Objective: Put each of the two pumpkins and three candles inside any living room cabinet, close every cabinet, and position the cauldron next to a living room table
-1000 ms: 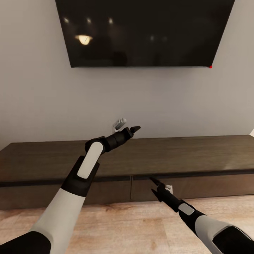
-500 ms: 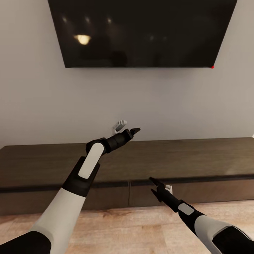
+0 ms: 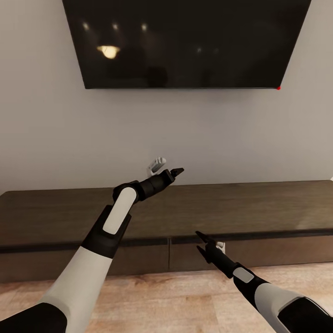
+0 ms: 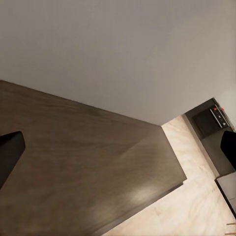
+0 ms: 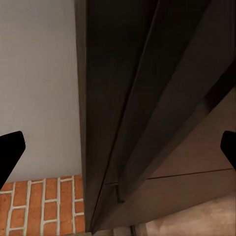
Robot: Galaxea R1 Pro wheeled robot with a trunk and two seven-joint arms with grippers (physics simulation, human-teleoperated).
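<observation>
The cabinet [image 3: 259, 208] is a long, low dark-brown unit under a wall-mounted TV, and its drawer fronts sit flush. My left gripper [image 3: 177, 171] hovers open and empty above the cabinet top [image 4: 88, 167]. My right gripper [image 3: 199, 242] is open and empty, its fingertips just in front of the upper edge of a drawer front [image 5: 147, 98] right of the centre seam. The pumpkins, candles, cauldron and table are out of view.
A large black TV [image 3: 185, 41] hangs on the grey wall above the cabinet. Light wood plank floor [image 3: 175, 296] runs in front of it. A brick fireplace [image 5: 44, 206] stands past one end of the cabinet, and dark furniture [image 4: 211, 118] past the other.
The whole view shifted slightly a second ago as the camera moved, setting the cabinet a little lower in the picture. Both arms have held their poses since.
</observation>
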